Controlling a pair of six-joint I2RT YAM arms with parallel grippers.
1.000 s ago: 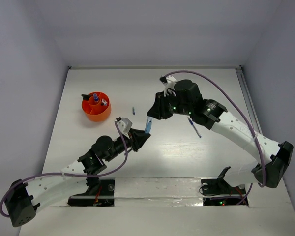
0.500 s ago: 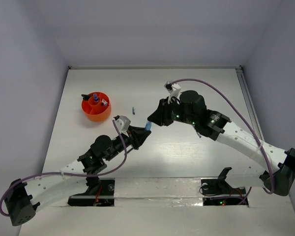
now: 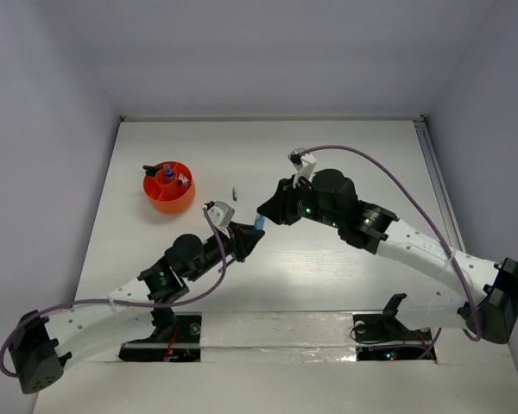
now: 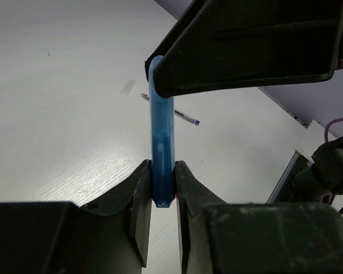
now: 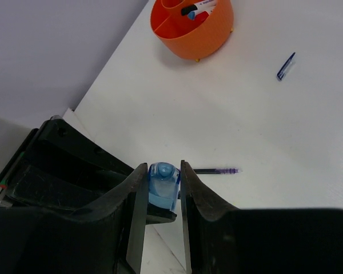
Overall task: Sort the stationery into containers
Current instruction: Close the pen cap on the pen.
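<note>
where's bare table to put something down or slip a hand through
Bare: the far strip of the table behind the orange cup, and the patch between the two arms' bases. Crowded: the middle, where left gripper and right gripper both clamp the blue marker.

- Top external looked down from behind the bases over the whole white table (image 3: 198, 147).
- Wrist views, close in, faced each other, sharing the translucent blue marker (image 4: 162, 142).

orange cup (image 5: 200, 43) cropped at top, blue marker (image 4: 162, 142) partly hidden
</note>
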